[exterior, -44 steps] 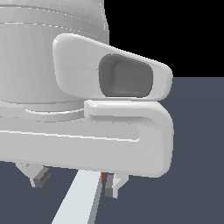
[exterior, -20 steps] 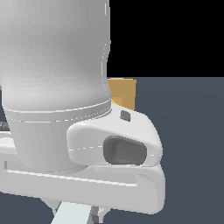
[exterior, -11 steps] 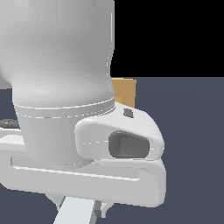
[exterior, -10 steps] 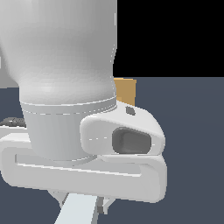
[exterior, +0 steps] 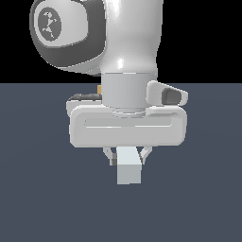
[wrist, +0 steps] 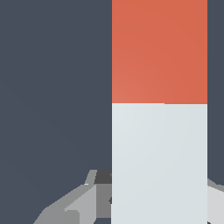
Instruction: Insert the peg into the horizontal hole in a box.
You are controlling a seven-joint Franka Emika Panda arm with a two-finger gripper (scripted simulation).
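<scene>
Exterior view: the arm point(exterior: 127, 42) fills most of the frame, wrist flange and hand body square to the camera, the gripper point(exterior: 128, 155) pointing down under the hand. Jaws closed in on the peg point(exterior: 129, 171), one finger visible each side of it, gap just the peg's width, so it's clamped on the pale section. From this angle the peg shows end-on, only its pale grey-white end face and a bit of top surface, held clear above the dark table point(exterior: 203, 198). Wrist view: the peg point(wrist: 159, 131) runs straight through the frame, pale grey half nearest the fingers point(wrist: 74, 203), red-orange half beyond, colour boundary a clean line across the bar. Both finger bodies sit flush against the peg's sides at the pale part; no visible gap between pad and bar, though the pads themselves are mostly hidden behind the bar, so contact is probably full but I can't confirm it. The box point(exterior: 99, 89) is almost entirely hidden behind the arm in the exterior view, only a small orange-tan sliver shows just beside the wrist at the horizon line, on the exterior view's left. The hole is not visible in either view, so I can't tell how the peg lines up with it. Nothing but flat dark table behind the peg in the wrist view.
</scene>
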